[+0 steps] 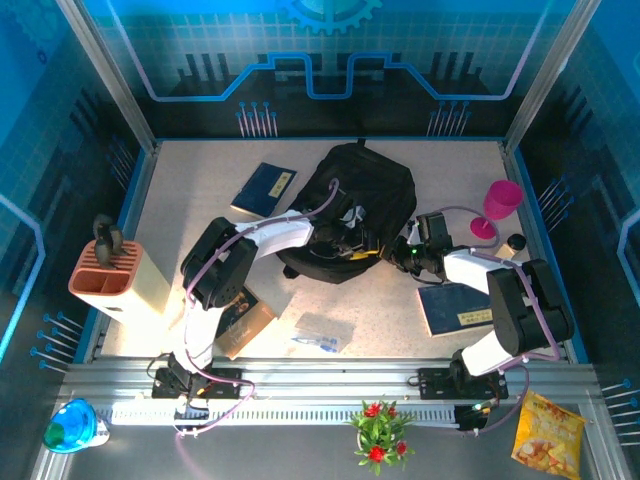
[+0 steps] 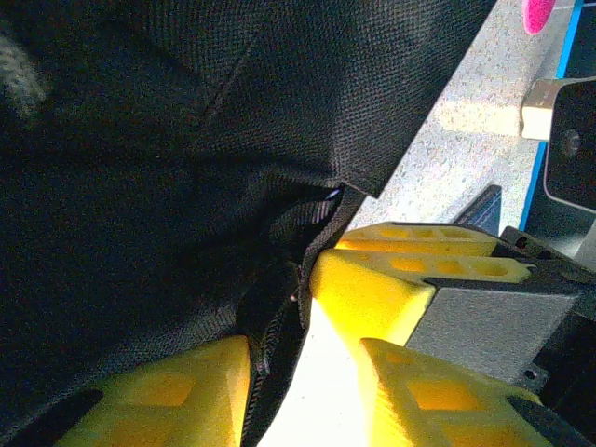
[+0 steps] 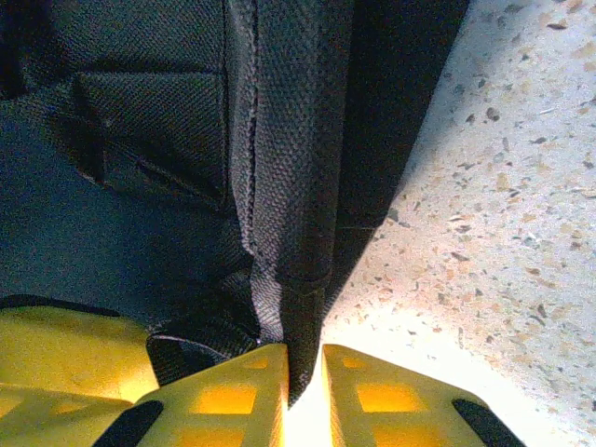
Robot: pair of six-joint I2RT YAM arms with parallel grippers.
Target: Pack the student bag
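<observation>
The student bag (image 1: 360, 195), a large black fabric backpack, lies at the middle back of the table. Both grippers meet at its near edge. My left gripper (image 1: 360, 246) is open, and the bag's zip edge (image 2: 270, 345) hangs between its yellow fingers (image 2: 177, 391), close against the left one. A lit gap separates that edge from the other finger. My right gripper (image 1: 400, 252) is shut on a fold of the bag's fabric (image 3: 293, 233), which is pinched between its fingertips (image 3: 304, 382). One yellow finger of the right gripper (image 2: 372, 293) shows just beyond the zip edge in the left wrist view.
A dark-blue book (image 1: 263, 187) lies back left, another (image 1: 457, 307) near the right arm. A pink cup (image 1: 500, 205) and a small bottle (image 1: 515, 243) stand at the right. A holder block (image 1: 115, 280), a brown box (image 1: 245, 318) and a clear pouch (image 1: 322, 332) sit front left.
</observation>
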